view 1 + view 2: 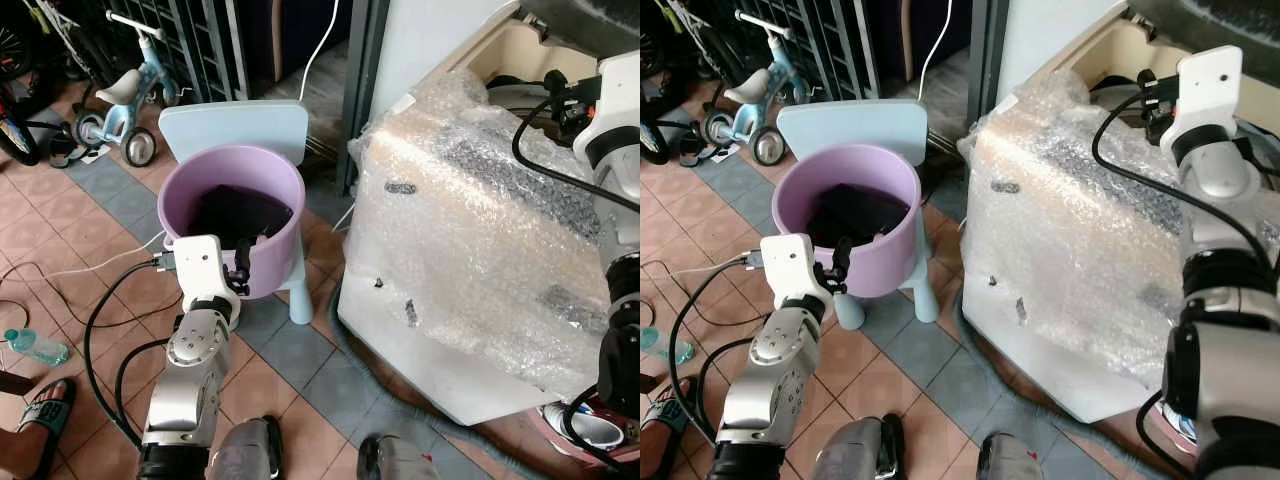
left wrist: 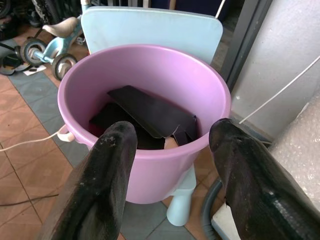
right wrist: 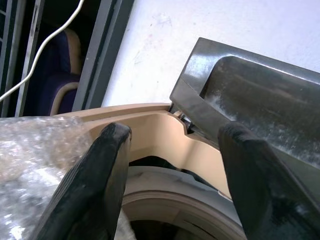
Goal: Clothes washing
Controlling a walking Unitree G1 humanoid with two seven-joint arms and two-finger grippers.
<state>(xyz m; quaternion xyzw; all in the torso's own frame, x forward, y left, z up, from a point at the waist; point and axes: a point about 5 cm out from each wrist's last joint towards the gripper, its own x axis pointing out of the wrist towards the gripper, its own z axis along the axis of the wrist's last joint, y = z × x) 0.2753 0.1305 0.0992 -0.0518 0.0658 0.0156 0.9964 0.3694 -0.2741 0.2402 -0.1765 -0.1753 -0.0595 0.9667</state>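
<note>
Dark clothes (image 1: 238, 212) lie in purple bucket (image 1: 270, 265) beside bubble-wrapped washer (image 1: 470, 230).

Bucket (image 1: 232, 215) on stool (image 1: 235, 125), left of centre. Clothes (image 2: 150, 112) in bucket. Left gripper (image 1: 240, 268) before bucket, at near rim. Washing machine (image 1: 470, 250) right of stool, wrapped in bubble wrap (image 1: 500, 190), lid (image 3: 260, 95) raised. Right gripper (image 1: 1150, 95) above machine's open top. Tricycle (image 1: 125, 100) behind bucket, far left. Bottle (image 1: 35, 346) and sandal (image 1: 40, 415) on floor (image 1: 300, 350), near left.

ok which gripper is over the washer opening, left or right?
The right gripper, raised at the washer top by its lifted lid. The left gripper sits low at the purple bucket of dark clothes.
</note>
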